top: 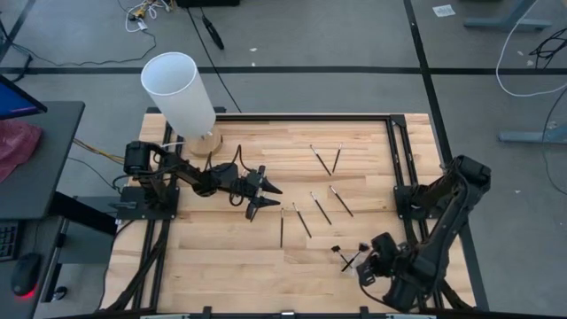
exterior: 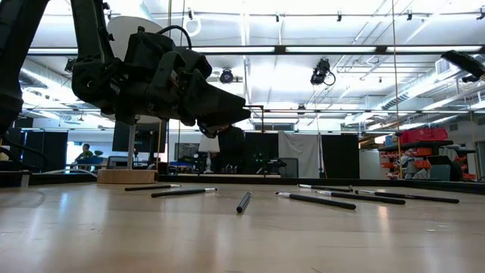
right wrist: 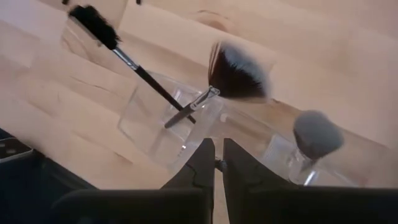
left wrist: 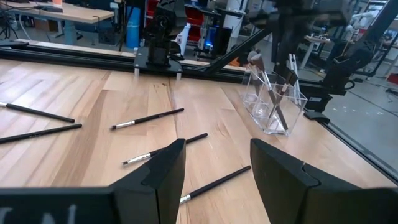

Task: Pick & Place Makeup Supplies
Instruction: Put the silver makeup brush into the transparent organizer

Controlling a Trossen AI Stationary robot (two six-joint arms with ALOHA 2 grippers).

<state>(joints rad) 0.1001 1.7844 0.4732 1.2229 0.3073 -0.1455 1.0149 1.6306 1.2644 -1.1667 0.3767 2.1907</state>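
Observation:
Several thin dark makeup brushes (top: 321, 208) lie flat on the wooden table (top: 221, 266), also in the low view (exterior: 318, 200) and the left wrist view (left wrist: 148, 118). A clear holder (left wrist: 273, 102) near the table's near right corner has three brushes standing in it: a fan brush (right wrist: 239, 68), a black one (right wrist: 93, 22) and a grey round one (right wrist: 317, 134). My right gripper (right wrist: 219, 155) is shut and hangs just above the holder, pointing steeply down. My left gripper (top: 266, 199) stands open and level over the table's middle left, pointing toward the loose brushes and touching none. My right gripper shows a small dark speck in the slit between its shut fingers (right wrist: 202, 162). I cannot tell whether that is a brush or whether the fingers touch the holder.
A big white cylinder (top: 182, 93) stands on a wooden block (top: 204, 142) at the far left corner. Black rails (top: 394, 151) frame the table. Bare wood lies at the near left.

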